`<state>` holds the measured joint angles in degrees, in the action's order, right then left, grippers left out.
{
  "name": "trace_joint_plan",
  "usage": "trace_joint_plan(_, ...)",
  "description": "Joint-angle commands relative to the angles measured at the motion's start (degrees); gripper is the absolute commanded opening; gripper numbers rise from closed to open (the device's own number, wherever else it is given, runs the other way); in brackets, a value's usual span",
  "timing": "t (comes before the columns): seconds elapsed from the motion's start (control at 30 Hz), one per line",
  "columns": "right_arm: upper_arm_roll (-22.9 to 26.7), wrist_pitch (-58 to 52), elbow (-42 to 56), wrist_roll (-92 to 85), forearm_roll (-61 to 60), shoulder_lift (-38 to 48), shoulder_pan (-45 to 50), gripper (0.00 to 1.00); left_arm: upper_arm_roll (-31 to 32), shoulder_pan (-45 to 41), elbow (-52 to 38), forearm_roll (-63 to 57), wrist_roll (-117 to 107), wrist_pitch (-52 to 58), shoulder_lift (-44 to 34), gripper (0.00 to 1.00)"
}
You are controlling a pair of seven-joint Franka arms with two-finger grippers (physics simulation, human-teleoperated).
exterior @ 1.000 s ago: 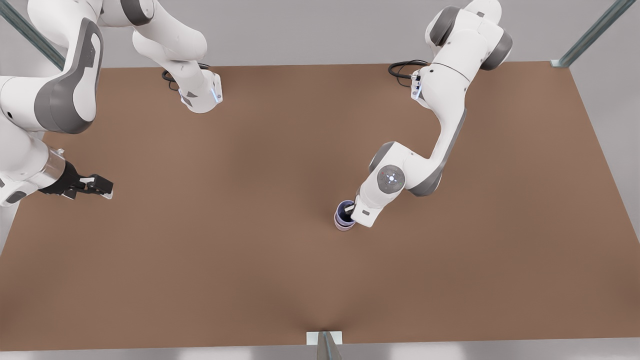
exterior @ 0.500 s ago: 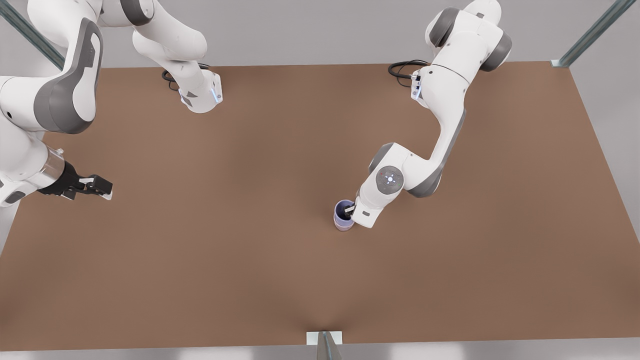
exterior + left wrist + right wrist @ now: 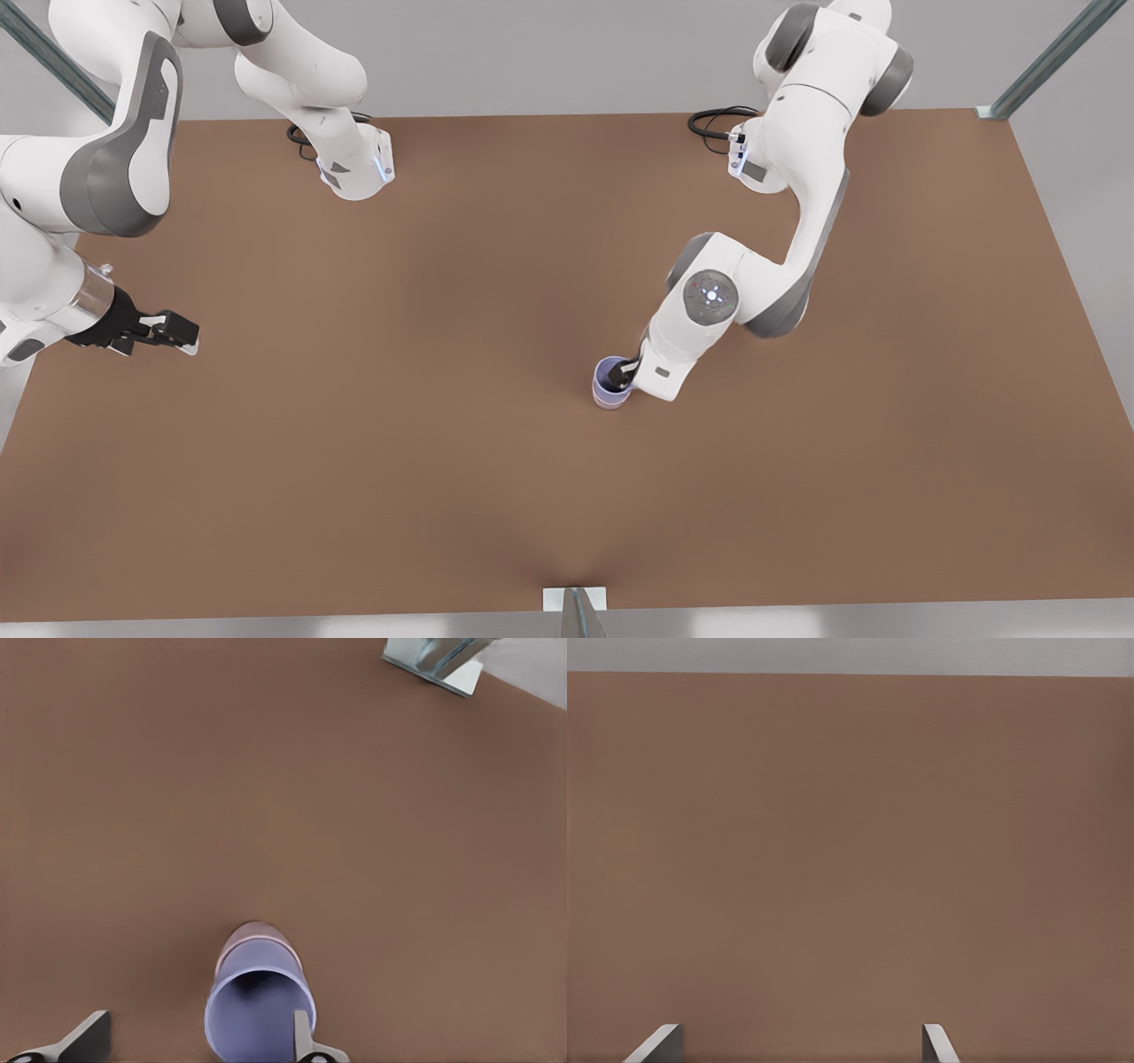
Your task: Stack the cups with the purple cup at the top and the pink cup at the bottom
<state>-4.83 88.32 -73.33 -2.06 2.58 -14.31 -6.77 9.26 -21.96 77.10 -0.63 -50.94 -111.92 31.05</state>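
The left gripper (image 3: 623, 373) is still at the purple cup (image 3: 609, 377), its fingers open

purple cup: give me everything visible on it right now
The purple cup is a plain, handleless, matte bluish-lavender tumbler with an open mouth and an empty, shaded inside. It stands upright, nested in the pink cup, whose mauve wall shows beneath it. The stack sits on the brown table, right of centre in the front view. The left tool hangs at it, open: one finger is at the rim, the other stands clear to the side. Whether that finger touches the rim is unclear.
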Motion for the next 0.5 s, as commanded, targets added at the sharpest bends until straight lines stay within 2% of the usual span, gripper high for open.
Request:
trace_joint_plan(0.0,-0.01,0.01,0.03,-0.05,-0.04,0.07,0.0,1.0,-4.95,0.33,-1.87,-2.0,22.7,17.96,-3.01,1.0)
trace_joint_plan(0.07,-0.01,0.01,0.03,-0.05,-0.04,0.07,0.0,1.0,-12.24,0.33,-1.87,-1.39,38.36,23.5,-7.75,1.0)
trace_joint_plan(0.13,-0.01,0.09,0.03,-0.05,-0.04,0.07,0.0,1.0,-15.94,0.77,-1.87,-1.48,47.41,28.87,-13.2,1.0)
trace_joint_plan(0.2,-0.01,0.09,0.03,-0.05,-0.04,0.07,0.0,1.0,-14.45,5.69,-1.25,-2.0,53.04,30.19,-17.69,1.0)
trace_joint_plan(0.3,-0.01,0.09,0.03,-0.05,-0.04,0.07,0.0,1.0,-2.15,16.15,-1.16,-6.22,52.96,29.66,-19.36,1.0)
trace_joint_plan(0.47,-0.01,0.09,0.03,-0.05,-0.04,0.07,0.0,1.0,-1.61,16.24,-1.25,-6.14,53.66,28.17,-20.32,1.0)
